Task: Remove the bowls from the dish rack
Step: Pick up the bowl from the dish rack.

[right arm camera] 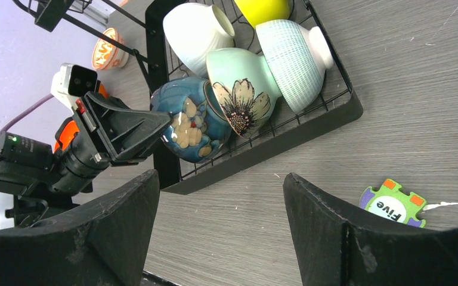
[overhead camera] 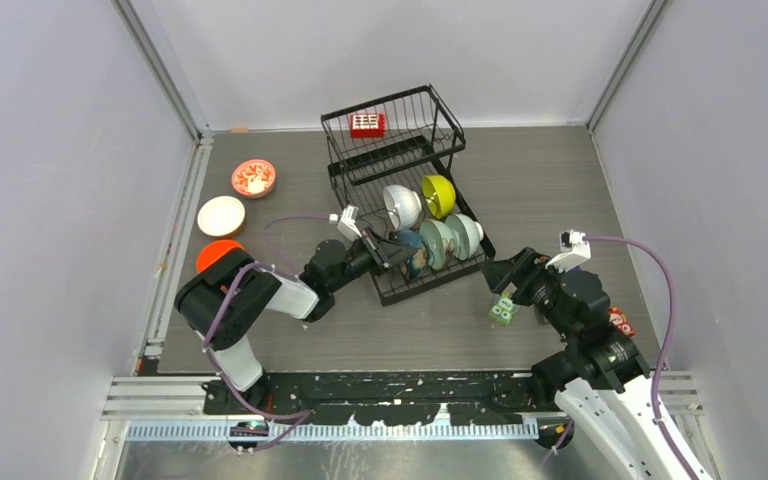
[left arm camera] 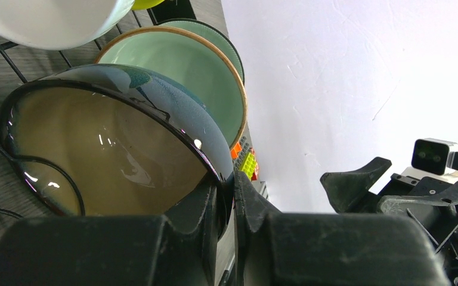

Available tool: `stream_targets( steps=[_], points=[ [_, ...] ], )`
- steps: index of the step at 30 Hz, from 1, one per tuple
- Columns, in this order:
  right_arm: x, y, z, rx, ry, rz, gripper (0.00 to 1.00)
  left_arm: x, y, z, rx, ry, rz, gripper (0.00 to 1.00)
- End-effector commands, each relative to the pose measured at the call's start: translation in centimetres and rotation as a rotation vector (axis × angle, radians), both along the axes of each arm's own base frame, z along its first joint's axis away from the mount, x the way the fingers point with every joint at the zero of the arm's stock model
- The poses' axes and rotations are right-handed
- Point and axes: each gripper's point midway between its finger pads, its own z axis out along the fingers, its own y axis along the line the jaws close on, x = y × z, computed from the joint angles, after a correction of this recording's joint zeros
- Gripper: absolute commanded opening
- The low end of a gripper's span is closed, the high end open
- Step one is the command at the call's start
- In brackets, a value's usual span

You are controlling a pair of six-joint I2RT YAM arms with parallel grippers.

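The black wire dish rack (overhead camera: 355, 165) stands mid-table and holds several bowls. My left gripper (overhead camera: 392, 250) is shut on the rim of a dark blue bowl with a tan inside (left arm camera: 107, 155) at the rack's front left; it also shows in the right wrist view (right arm camera: 188, 122). Behind it lean a mint flowered bowl (right arm camera: 241, 89), a pale ribbed bowl (right arm camera: 292, 53), a white bowl (overhead camera: 401, 205) and a lime-yellow bowl (overhead camera: 438, 195). My right gripper (right arm camera: 220, 208) is open and empty over the table, right of the rack.
Three bowls sit on the table at the left: red-patterned (overhead camera: 253, 178), white (overhead camera: 221, 215), orange (overhead camera: 218, 254). A green puzzle card (overhead camera: 503, 311) lies by the right gripper and a red piece (overhead camera: 621, 322) beside that arm. Walls enclose the table.
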Motion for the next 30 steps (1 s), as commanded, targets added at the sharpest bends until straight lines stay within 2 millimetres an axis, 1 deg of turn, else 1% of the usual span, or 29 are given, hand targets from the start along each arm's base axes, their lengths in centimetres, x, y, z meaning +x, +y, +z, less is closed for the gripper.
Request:
stream_targets(
  steps=[1,10,20,30],
  points=[
    [0.4,-0.1,0.7,-0.011,-0.033,-0.006,0.80,0.4,0.5,3.1,-0.075,-0.109,0.011,0.00],
    [0.3,-0.2,0.9,-0.010,-0.035,-0.007,0.80,0.3,1.0,4.6,-0.098,-0.158,0.010,0.00],
    [0.3,-0.2,0.9,-0.009,-0.035,-0.006,0.80,-0.4,0.7,7.3,-0.160,-0.231,-0.034,0.00],
    [0.3,-0.2,1.0,-0.009,-0.037,-0.005,0.80,-0.6,0.9,8.9,-0.179,-0.274,-0.037,0.00]
  ],
)
